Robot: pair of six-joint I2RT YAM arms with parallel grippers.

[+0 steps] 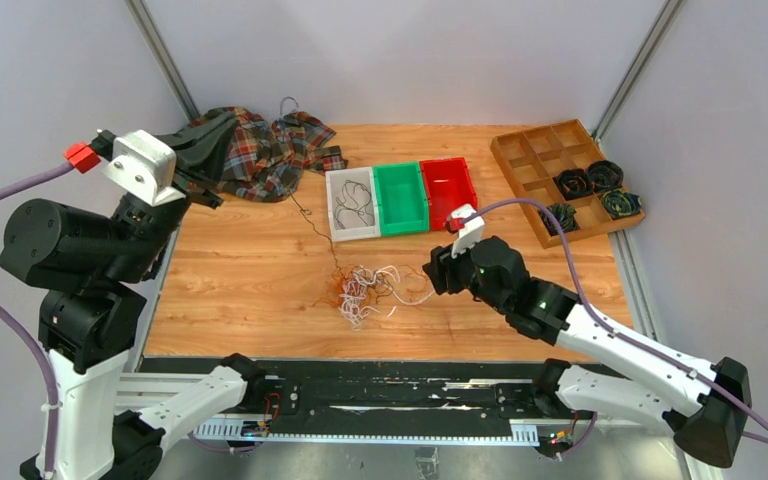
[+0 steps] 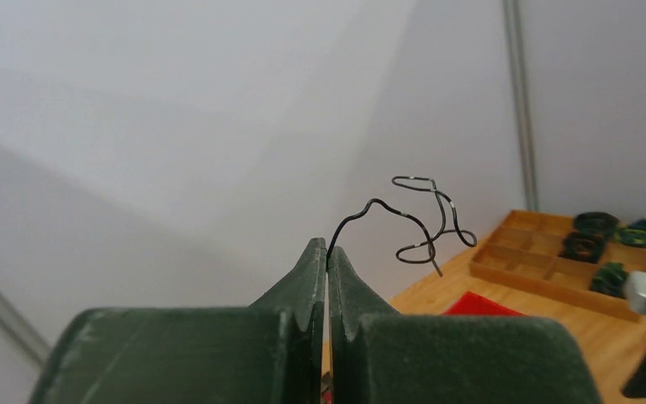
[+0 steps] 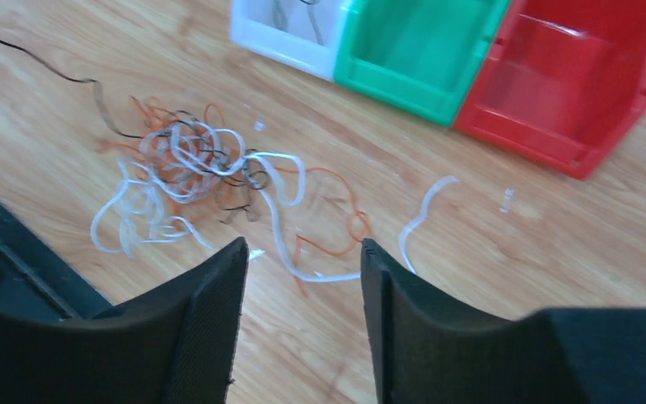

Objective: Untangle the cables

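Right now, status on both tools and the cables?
Left tool shut on one black cable, held high. Right tool open, empty, raised beside the tangled cables. Bins beyond, nothing blocking.

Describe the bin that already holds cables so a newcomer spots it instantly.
On the wooden table, three small bins stand in a row at the far middle. Take the white bin at its left end, nearest the plaid cloth: it alone holds dark wire loops, while the green bin and red bin look empty.
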